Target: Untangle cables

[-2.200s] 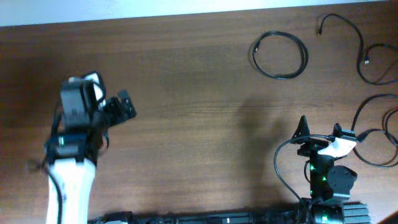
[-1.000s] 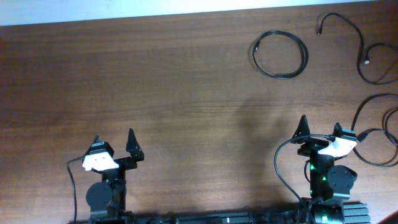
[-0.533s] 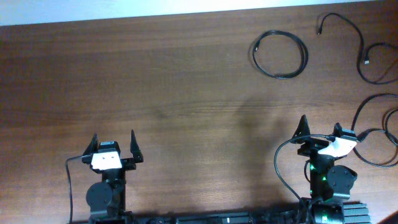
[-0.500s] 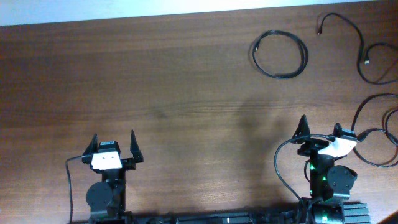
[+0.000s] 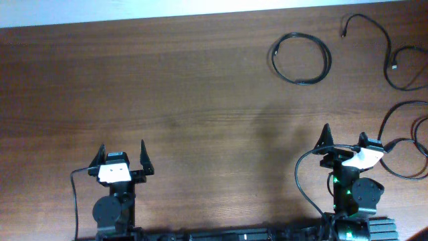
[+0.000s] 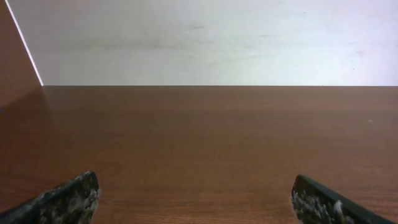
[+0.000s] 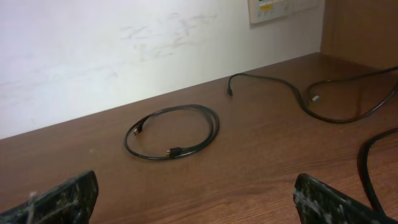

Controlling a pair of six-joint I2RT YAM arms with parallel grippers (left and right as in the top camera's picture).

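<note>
A black cable lies coiled in a separate loop (image 5: 301, 59) at the back right of the wooden table; it also shows in the right wrist view (image 7: 174, 132). A second loose cable (image 5: 388, 50) curves along the far right, seen too in the right wrist view (image 7: 311, 93). A third cable (image 5: 409, 137) loops at the right edge. My left gripper (image 5: 122, 158) is open and empty at the front left. My right gripper (image 5: 344, 138) is open and empty at the front right, well short of the coil.
The left wrist view shows only bare brown tabletop (image 6: 205, 143) and a white wall behind. A thicker black arm wire (image 5: 302, 177) loops beside the right arm base. The table's back edge meets the white wall (image 7: 124, 56).
The left arm has drawn back from the left middle of the table to its base at the front left, gripper open. In the last half second nothing moves. The right arm stays still.
</note>
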